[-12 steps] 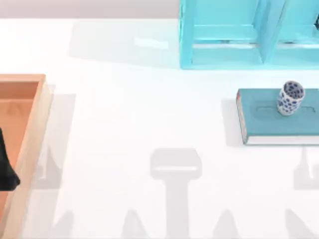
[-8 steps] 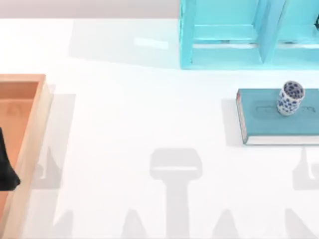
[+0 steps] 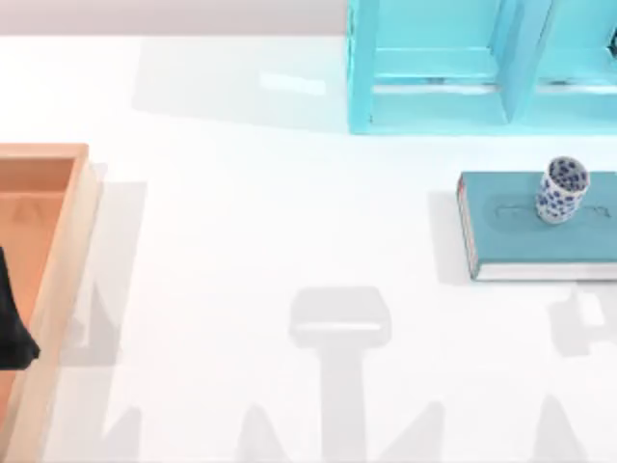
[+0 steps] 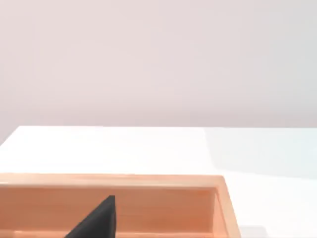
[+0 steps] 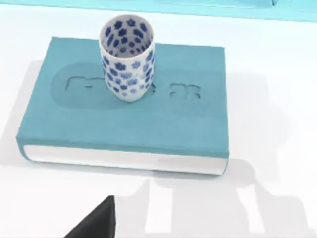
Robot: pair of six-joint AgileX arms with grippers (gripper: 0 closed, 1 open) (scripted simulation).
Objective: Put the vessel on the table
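Vessel (image 3: 561, 189), small white cylinder w/ blue floral dots, stood upright on smooth teal book (image 3: 525, 241) at table's (image 3: 270, 212) 3 o'clock. Left gripper (image 3: 12, 323) over wooden tray (image 3: 60, 260), 9 o'clock; finger state: can't tell.

White table (image 3: 251, 212): I see a teal book (image 3: 540, 236) lying at right, an orange tray (image 3: 58, 270) at left, a turquoise shelf (image 3: 482, 68) at back.

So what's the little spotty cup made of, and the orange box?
The cup looks like glazed china: smooth white with painted blue flowers. The box looks like unpainted wood, with faint grain lines on its orange-brown walls. It's a rendered scene, so both are guesses.
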